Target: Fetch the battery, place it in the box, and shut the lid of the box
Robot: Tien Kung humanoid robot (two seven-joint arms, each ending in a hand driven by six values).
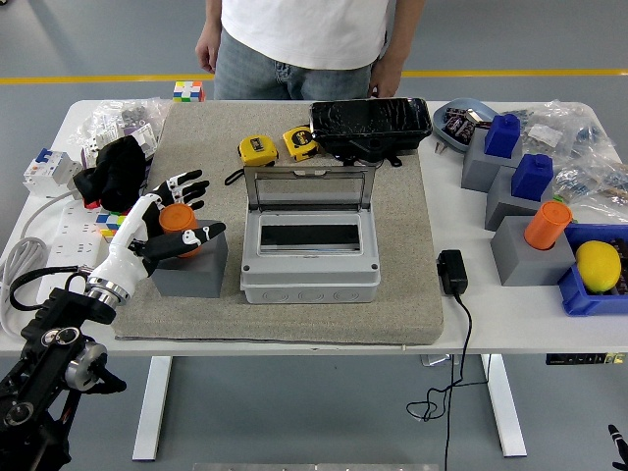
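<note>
No brand or writing can be read on anything shown. A white table [510, 314] is set on a grey floor crossed by a yellow line; a grey mat [294, 304] is laid over the table's middle. The box [310, 250] is placed on the mat with its clear lid [310, 184] raised upright. The orange battery [177, 220] is seated in a grey block [191, 273] at the mat's left. The left hand [157, 224] is spread around the battery, thumb in front and fingers behind; whether it is touched cannot be told, and nothing is gripped. Two yellow tape measures [280, 146] and a black case [371, 122] are seen behind the box; blue and orange pieces are set in grey blocks at the right, beside a lemon [598, 265] in a blue bin. A person [304, 44] is stood at the far side, hands hanging.
</note>
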